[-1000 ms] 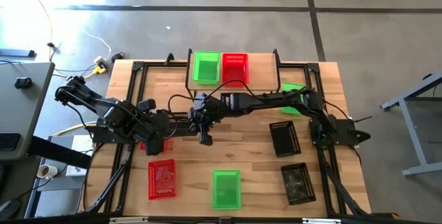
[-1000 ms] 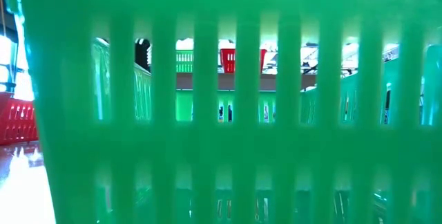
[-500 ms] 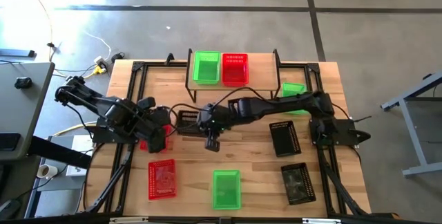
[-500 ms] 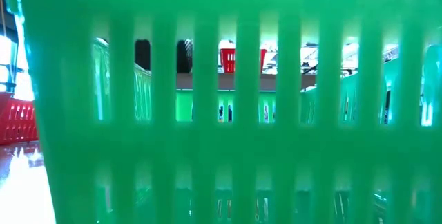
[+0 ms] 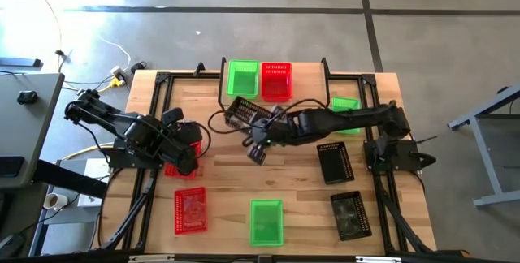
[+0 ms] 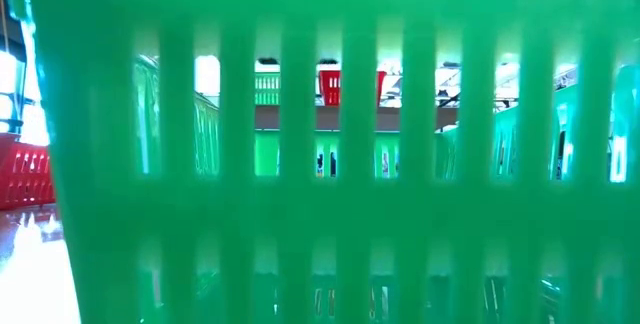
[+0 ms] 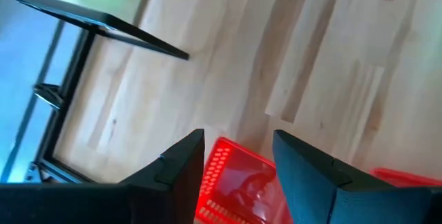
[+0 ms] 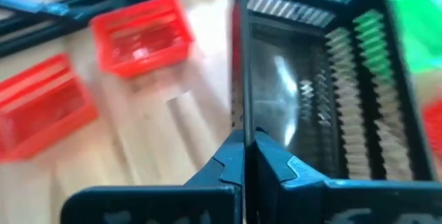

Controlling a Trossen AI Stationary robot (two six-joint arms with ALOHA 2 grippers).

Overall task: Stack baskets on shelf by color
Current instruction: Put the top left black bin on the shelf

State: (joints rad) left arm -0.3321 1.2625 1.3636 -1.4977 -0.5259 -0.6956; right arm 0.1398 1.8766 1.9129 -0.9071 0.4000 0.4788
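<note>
Black basket (image 5: 241, 110) hangs pinched by its rim in the right gripper (image 5: 262, 131), tilted just short of the shelf (image 5: 309, 90), while the left gripper (image 7: 238, 158), fingers spread, hovers over a red basket (image 7: 235, 186).

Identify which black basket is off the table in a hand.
The black basket clamped at its rim by the right hand, tilted near the shelf; the other two black baskets lie flat at right.
</note>
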